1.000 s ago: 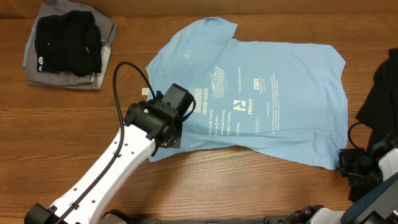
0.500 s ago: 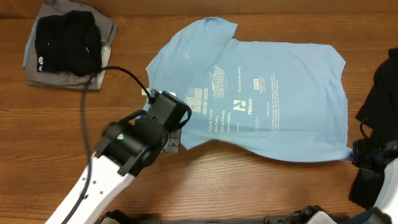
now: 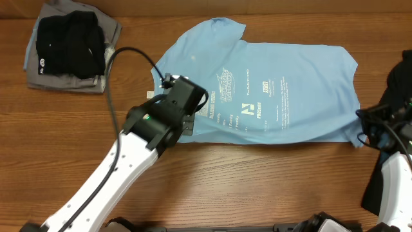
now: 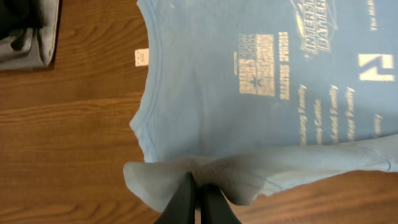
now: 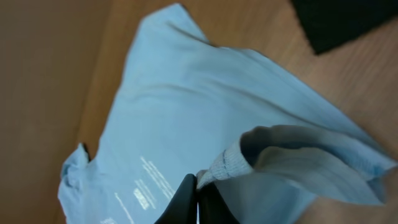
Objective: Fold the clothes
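Note:
The clothes, a light blue T-shirt [image 3: 283, 84] with small white logos facing up, lie spread across the middle of the wooden table. My left gripper [image 3: 187, 126] is shut on the shirt's near left corner, and the fabric bunches over the fingertips in the left wrist view [image 4: 199, 188]. My right gripper [image 3: 365, 127] is shut on the near right corner; its wrist view shows a ribbed hem pinched at the tips [image 5: 198, 185]. The near edge is lifted and drawn in over the shirt [image 4: 249, 81], [image 5: 186, 106].
Folded black and grey garments [image 3: 67, 45] are stacked at the far left, also seen in the left wrist view [image 4: 25, 31]. A large dark garment [image 3: 398, 90] lies at the right edge [image 5: 339, 18]. A black cable [image 3: 129, 55] loops above my left arm.
Both grippers have moved away from the table's front edge, carrying the shirt's near hem with them. The bare wood in front of the shirt has widened.

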Controlling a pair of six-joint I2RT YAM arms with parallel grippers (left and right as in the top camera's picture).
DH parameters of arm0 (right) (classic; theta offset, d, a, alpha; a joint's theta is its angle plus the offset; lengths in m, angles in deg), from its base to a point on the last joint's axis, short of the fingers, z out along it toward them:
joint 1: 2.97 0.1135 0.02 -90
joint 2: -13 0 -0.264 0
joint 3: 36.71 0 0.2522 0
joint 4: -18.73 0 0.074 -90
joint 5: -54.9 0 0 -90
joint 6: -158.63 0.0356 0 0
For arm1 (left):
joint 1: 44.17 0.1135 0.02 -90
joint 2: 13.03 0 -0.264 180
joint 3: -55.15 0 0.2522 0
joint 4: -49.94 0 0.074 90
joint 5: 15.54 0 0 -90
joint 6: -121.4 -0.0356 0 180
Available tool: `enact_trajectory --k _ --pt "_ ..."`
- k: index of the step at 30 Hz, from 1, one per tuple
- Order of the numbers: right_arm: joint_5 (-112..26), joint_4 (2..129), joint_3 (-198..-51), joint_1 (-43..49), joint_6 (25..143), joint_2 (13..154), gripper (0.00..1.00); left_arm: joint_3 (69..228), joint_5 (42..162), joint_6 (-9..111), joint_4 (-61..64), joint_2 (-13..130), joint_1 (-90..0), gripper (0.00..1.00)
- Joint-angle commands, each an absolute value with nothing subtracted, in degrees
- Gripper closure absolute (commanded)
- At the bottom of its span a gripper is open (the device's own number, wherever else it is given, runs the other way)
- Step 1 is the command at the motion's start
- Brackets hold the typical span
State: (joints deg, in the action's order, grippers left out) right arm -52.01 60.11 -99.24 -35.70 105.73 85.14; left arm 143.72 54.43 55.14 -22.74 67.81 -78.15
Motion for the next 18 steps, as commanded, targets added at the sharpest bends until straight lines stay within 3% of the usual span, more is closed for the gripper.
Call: enact_trajectory --k 1,14,17,18 --pt "-47.09 55.26 -100.79 -31.54 107.72 87.15 0.96 144.81 50.28 52.89 -20.03 71.26 -77.36 0.96" --pt "-43.07 45.44 -100.79 -29.60 107.65 100.62 0.96 144.81 51.04 50.31 -9.78 82.78 -69.52 0.96" --pt "-42.61 44.50 -100.79 -29.60 107.65 102.30 0.93 144.81 53.86 47.60 -6.19 84.31 -68.93 0.87" --pt "-42.61 44.35 -100.79 -29.60 107.63 102.52 0.86 144.81 53.93 47.65 -5.21 84.79 -68.88 0.83"
